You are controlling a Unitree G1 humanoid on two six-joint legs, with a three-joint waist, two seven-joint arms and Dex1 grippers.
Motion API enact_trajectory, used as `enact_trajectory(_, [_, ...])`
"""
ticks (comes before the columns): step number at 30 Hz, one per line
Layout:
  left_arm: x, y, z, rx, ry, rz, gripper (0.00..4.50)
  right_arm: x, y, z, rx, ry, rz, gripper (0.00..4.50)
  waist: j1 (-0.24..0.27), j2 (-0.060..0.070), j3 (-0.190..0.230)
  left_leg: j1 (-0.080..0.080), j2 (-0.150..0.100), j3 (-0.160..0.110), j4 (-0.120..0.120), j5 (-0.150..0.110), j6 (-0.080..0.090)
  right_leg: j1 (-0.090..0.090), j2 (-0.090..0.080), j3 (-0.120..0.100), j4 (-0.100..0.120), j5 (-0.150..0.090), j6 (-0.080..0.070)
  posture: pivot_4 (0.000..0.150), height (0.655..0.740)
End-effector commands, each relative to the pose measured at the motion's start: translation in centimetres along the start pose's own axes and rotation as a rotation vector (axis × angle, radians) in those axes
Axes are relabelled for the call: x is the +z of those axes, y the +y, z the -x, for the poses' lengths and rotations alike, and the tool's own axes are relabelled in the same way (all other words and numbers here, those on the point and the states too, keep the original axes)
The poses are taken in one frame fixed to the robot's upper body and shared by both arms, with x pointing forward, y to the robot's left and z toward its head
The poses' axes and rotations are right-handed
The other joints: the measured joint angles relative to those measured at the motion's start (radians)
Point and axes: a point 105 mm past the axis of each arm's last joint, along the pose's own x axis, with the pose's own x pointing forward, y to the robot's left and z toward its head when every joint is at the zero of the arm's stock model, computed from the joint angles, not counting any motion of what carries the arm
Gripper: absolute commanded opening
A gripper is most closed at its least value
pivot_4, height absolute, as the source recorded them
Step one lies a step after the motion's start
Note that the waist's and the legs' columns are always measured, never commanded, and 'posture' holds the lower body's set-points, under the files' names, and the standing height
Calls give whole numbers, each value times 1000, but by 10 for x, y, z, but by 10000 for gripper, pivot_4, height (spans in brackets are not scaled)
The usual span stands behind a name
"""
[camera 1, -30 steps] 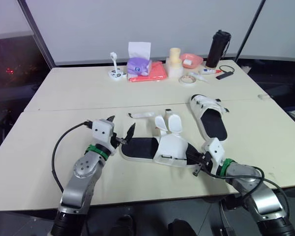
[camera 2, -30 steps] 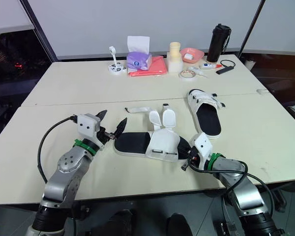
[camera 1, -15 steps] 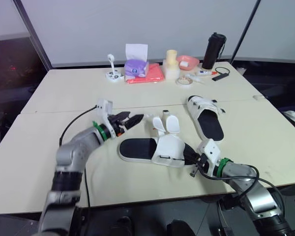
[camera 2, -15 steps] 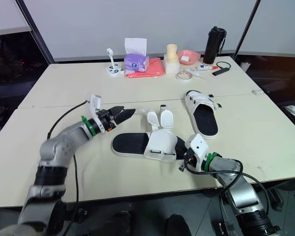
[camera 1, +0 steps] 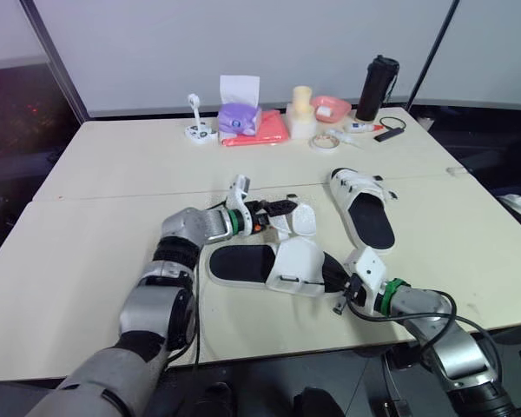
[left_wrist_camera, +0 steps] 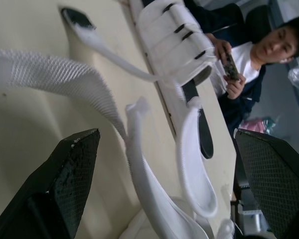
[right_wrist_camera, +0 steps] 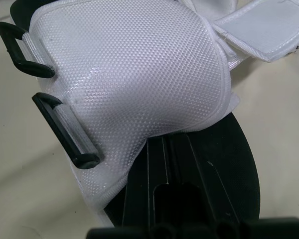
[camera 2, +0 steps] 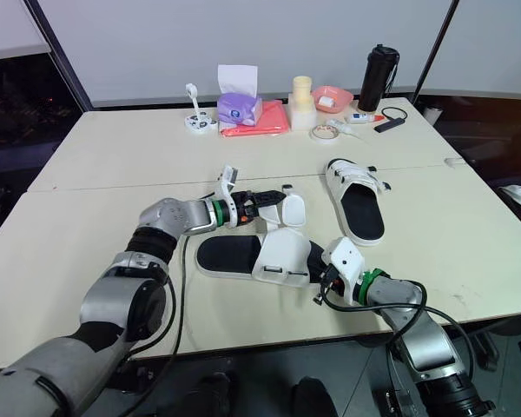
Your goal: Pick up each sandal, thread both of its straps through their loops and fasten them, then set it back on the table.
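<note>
A: Where are your right jaws?
B: At the near edge of the table [camera 1: 87, 261], closed on the toe end of the near sandal [camera 1: 243, 261]. It lies flat with the black insole up and the heel toward your left.
A: Is it fastened?
B: No. Both straps [camera 1: 302, 219] are loose, flapped open toward the far side. The two black loops [right_wrist_camera: 65, 134] on the white upper stand bare.
A: And your left jaws?
B: Just past that sandal and spread wide. One finger [left_wrist_camera: 65, 184] sits either side of the loose straps, gripping nothing.
A: The second one?
B: The far sandal [camera 1: 369, 217] lies further back on your right, apart from the first. It is sole down, with its straps lying across the upper.
A: What's behind that?
B: A tissue box [camera 1: 239, 113] and a black bottle [camera 1: 369, 87] stand along the far edge. Your left wrist view catches a person [left_wrist_camera: 269, 55] holding a phone beyond the table.
</note>
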Motion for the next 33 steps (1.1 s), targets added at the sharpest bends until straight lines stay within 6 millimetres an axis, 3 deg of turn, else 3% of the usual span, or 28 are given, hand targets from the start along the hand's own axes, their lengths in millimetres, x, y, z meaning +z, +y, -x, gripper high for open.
enact_trajectory(1, [23,-11,-6,-8,-102,10,45000,-15,21,-5,68,54,-42,603,1,0,0,0,0,0,0,0,0,0,0,0,0,0,0,1500,7400])
enact_trajectory(18, [59,-38,-6,-121,-268,63,45000,-15,21,-4,68,66,-29,603,1,-1,0,0,0,0,-1,0,0,0,0,0,0,0,1,1500,7400])
enact_trajectory(22, [61,-40,-6,-135,-280,65,27112,-16,21,-4,66,68,-26,0,1,-1,0,0,0,0,-1,0,0,0,0,0,0,0,1,1500,7400])
enact_trajectory(27, [66,-45,-4,-158,-298,66,333,-15,20,-3,65,69,-25,0,2,-1,1,0,0,0,-1,0,0,0,0,0,0,0,1,1500,7400])
enact_trajectory(33, [75,-48,1,-166,-326,46,333,-16,21,-3,69,71,-24,0,1,-1,1,0,0,0,-1,0,0,0,0,0,0,0,1,1500,7400])
